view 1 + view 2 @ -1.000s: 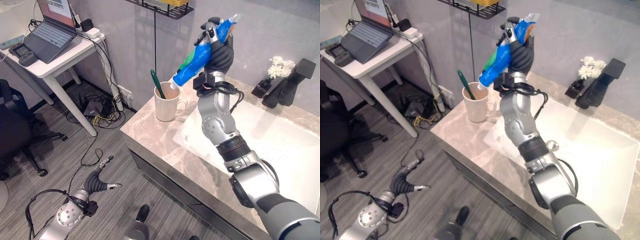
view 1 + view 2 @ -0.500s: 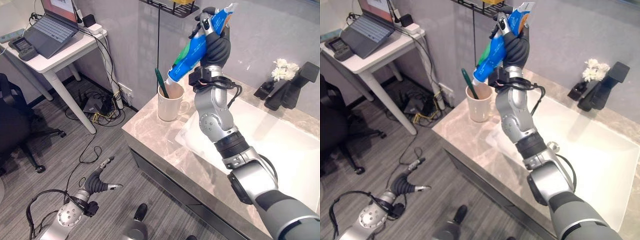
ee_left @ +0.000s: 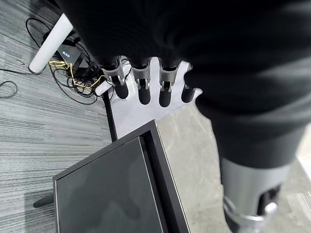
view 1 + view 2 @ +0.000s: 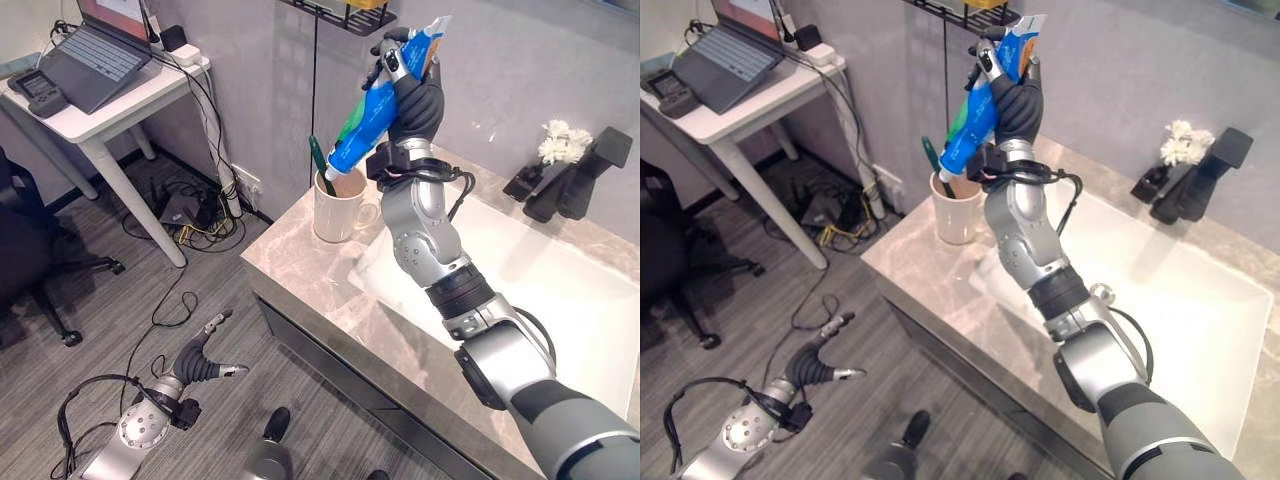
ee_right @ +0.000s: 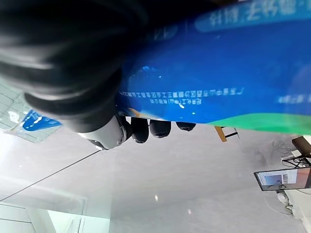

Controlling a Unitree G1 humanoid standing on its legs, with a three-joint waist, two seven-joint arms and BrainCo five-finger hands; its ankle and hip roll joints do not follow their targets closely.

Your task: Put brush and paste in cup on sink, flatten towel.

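The right hand (image 4: 415, 95) is raised above the marble surface (image 4: 310, 265) with its fingers (image 4: 985, 62) curled round a blue and green toothpaste tube (image 4: 372, 115), pinching it near the upper, crimped end. The tube's long axis runs on a slant: the crimped end points up and toward the wall, the white cap end points down and toward the robot's left, hanging right over the mouth of the cream mug (image 4: 338, 208). The cap sits just above the rim, on the side nearest the toothbrush; whether it has crossed the rim cannot be told. In the right wrist view the tube (image 5: 204, 73) lies across the palm with dark fingertips (image 5: 160, 128) wrapped under it.

A dark green toothbrush (image 4: 321, 165) already stands in the mug, leaning toward the robot's left, so the brush half of the job looks done. The mug stands at the corner of the surface, just beside the white sink basin (image 4: 560, 290).

The coming move turns on that slant: the cap has to go down along the tube's own axis into the opening, clear of the brush handle. Too flat an angle could knock the mug or leave the tube resting across the rim.

The left hand (image 4: 205, 362) hangs low over the grey floor, well apart from the mug, its fingers (image 3: 141, 90) relaxed and holding nothing, so the right hand is the one placed for the drop. No towel can be made out
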